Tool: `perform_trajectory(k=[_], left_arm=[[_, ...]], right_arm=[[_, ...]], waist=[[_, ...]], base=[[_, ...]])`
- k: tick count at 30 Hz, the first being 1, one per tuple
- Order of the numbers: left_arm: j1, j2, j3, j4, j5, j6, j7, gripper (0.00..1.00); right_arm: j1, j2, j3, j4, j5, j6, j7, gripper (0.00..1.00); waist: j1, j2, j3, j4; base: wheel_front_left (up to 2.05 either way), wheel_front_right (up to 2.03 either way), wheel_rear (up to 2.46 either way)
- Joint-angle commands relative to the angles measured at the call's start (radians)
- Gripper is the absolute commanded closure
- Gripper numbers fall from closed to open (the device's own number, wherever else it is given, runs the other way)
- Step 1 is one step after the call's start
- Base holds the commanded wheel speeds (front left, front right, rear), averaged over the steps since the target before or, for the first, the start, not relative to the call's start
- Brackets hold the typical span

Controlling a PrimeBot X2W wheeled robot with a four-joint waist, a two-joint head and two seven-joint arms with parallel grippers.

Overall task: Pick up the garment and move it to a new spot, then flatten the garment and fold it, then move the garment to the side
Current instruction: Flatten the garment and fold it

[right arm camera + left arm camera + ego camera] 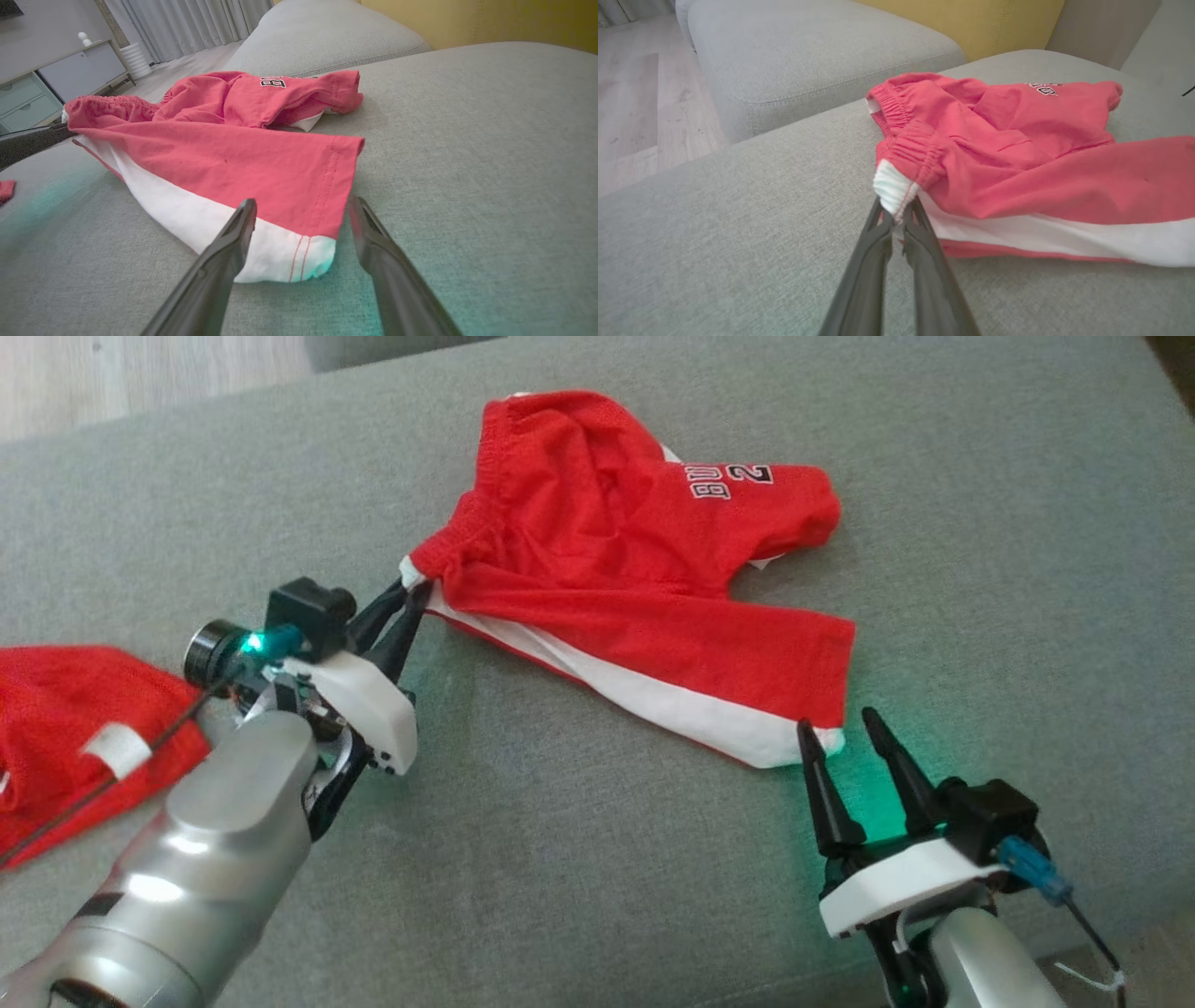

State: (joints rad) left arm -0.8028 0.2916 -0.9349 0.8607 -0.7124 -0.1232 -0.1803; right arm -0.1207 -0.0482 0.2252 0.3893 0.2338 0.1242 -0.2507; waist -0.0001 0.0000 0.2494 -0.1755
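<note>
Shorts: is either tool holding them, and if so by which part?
The left tool is shut on the red shorts at the white corner of the waistband. The right tool stands open at the leg hem, gripping nothing.

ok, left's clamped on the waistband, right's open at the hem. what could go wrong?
1. Left gripper pinches only the waistband's white tip on the shorts; it may slip on lifting.
2. Right gripper stands open at the hem corner; closing could miss it or dig into the cushion.
3. The far leg lies bunched and may stay folded.
</note>
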Motion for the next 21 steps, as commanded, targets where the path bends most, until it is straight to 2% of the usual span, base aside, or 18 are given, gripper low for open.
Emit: perform_trajectory(k=[1,5,14,21], left_arm=[[-0.033,0.021,0.047,-0.011,-0.024,0.002,0.012,1.00],[-0.044,0.023,0.070,-0.012,-0.082,-0.002,0.058,1.00],[-0.060,0.044,0.051,-0.022,-0.098,-0.006,0.079,1.00],[-0.061,0.045,0.036,-0.027,-0.105,-0.006,0.076,1.00]], right_arm=[[-0.034,-0.002,0.028,-0.016,0.013,0.007,-0.007,0.00],[-0.051,-0.002,0.039,0.020,0.048,0.007,0.005,0.00],[-0.074,-0.002,0.107,0.092,0.148,0.007,0.093,0.00],[-0.087,-0.002,0.149,0.104,0.174,0.007,0.098,0.00]], waist=[[0.0001,0.0000,-0.010,-0.004],[0.0001,0.0000,-0.022,-0.007],[0.0001,0.0000,-0.026,-0.013],[0.0001,0.0000,-0.029,-0.012]], base=[[0.00,0.00,0.00],[0.00,0.00,0.00],[0.00,0.00,0.00],[0.00,0.00,0.00]])
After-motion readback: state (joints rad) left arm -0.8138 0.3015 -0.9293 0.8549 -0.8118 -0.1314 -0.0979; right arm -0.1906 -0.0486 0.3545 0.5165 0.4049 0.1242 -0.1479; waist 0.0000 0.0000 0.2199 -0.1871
